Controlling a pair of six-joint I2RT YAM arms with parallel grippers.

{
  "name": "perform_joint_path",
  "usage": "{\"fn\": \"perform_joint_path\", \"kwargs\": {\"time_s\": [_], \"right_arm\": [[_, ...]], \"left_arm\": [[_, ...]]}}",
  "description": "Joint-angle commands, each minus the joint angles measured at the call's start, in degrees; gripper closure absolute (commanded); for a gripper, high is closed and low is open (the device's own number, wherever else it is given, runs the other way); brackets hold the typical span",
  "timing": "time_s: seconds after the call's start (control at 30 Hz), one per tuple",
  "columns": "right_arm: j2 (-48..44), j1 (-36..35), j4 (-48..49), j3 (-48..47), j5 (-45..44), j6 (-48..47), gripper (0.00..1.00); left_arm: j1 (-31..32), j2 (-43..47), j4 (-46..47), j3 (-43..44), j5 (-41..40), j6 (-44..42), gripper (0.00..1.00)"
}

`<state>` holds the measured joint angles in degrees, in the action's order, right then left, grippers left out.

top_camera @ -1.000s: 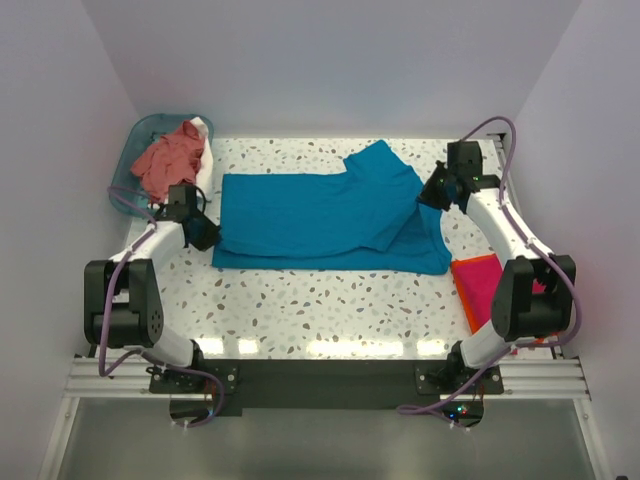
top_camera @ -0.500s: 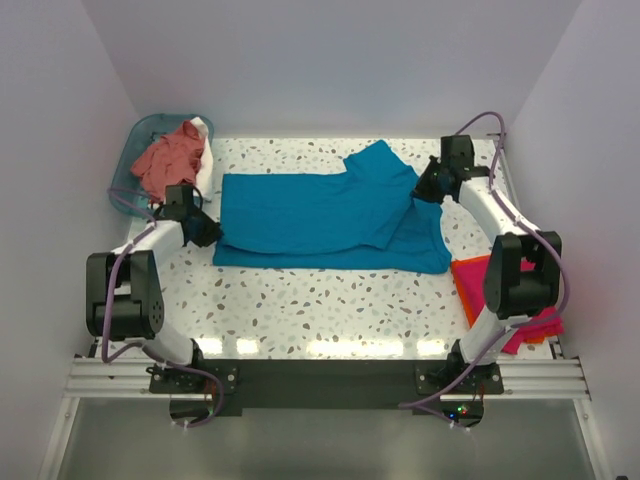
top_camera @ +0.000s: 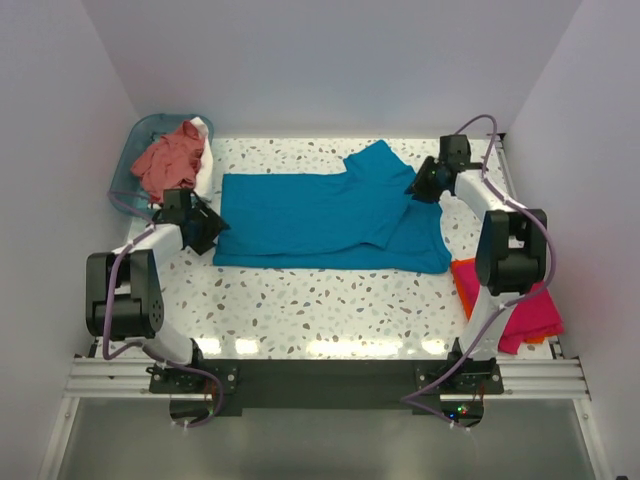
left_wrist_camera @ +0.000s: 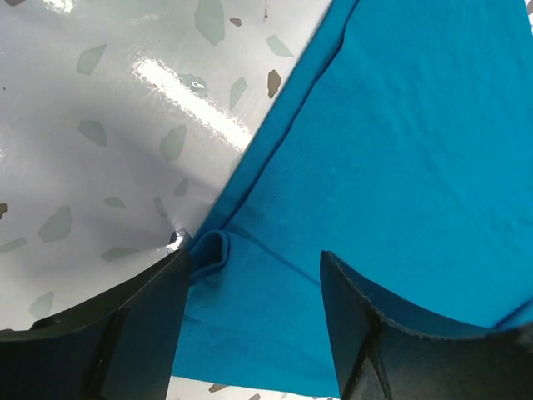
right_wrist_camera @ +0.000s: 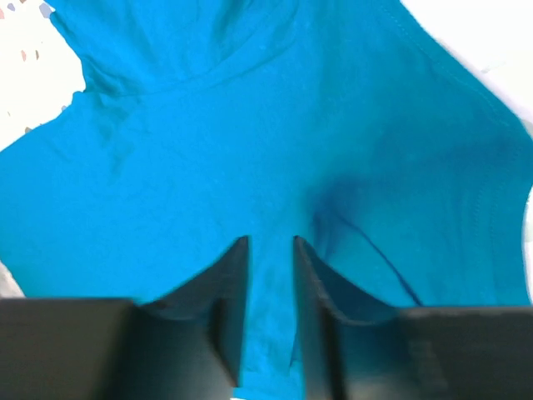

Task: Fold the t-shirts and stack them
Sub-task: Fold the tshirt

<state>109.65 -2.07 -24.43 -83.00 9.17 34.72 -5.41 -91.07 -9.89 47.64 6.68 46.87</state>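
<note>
With the teal-blue t-shirt point(top_camera: 320, 215) spread flat on the desk point(top_camera: 330, 300), its long axis runs straight from one hand to the other, hem end toward the left hand point(top_camera: 205, 228) and sleeve end toward the right hand point(top_camera: 418, 185). Left hand: jaws wide apart, low over the cloth, nothing clamped; a small curled corner of the hem lies just inside its left finger point(left_wrist_camera: 125, 325), and the rest of the shirt runs away ahead of it. Right hand: jaws only narrowly parted, tips hovering above the folded-over sleeve region. Cloth shows flat through the gap and no fold looks pinched. Judgement: each hand is nearest its own short end, so a next fold would need both ends re-gripped; the left is better placed, with the hem corner already between its fingers. Beyond the left hand, a salmon-pink shirt point(top_camera: 168, 160) sits in the basket point(top_camera: 135, 140); behind the right hand, a magenta shirt point(top_camera: 525, 310) lies on an orange one point(top_camera: 462, 275).
</note>
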Motion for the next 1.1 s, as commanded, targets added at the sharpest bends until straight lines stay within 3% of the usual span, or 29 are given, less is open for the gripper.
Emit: {"fn": "perform_joint_path", "kwargs": {"time_s": [0.0,0.07,0.17,0.2,0.27,0.57,0.7,1.07], "right_arm": [[0.8,0.1,1.9,-3.7,2.1,-1.5,0.65],[0.0,0.2,0.9,-3.7,1.5,-2.2,0.54],[-3.1,0.2,-0.6,-2.0,-1.0,-2.8,0.48],[-4.1,0.1,-0.8,-1.2,-1.5,-3.0,0.47],[-7.6,0.0,-0.5,2.0,-2.3,-2.6,0.48],[-18.5,-3.1,3.7,17.8,-3.4,-1.9,0.54],[-18.5,-5.6,6.1,22.3,-3.5,-1.2,0.56],[-13.3,-13.0,9.1,22.9,-5.1,1.7,0.56]], "left_arm": [[-0.5,3.5,1.9,0.3,0.5,-2.5,0.32],[-0.5,4.9,0.0,0.3,-0.9,-3.0,0.32],[-0.1,8.3,-2.8,-2.4,-3.6,-3.1,0.39],[0.0,9.2,-3.0,-3.5,-4.2,-3.0,0.46],[0.3,11.1,-3.5,-5.9,-5.0,-2.6,0.50],[4.3,9.5,-2.8,-6.6,-5.9,-2.6,0.61],[4.9,8.2,-2.9,-5.3,-6.5,-2.5,0.63],[4.9,4.9,-2.7,-3.2,-8.2,-2.9,0.65]]}}
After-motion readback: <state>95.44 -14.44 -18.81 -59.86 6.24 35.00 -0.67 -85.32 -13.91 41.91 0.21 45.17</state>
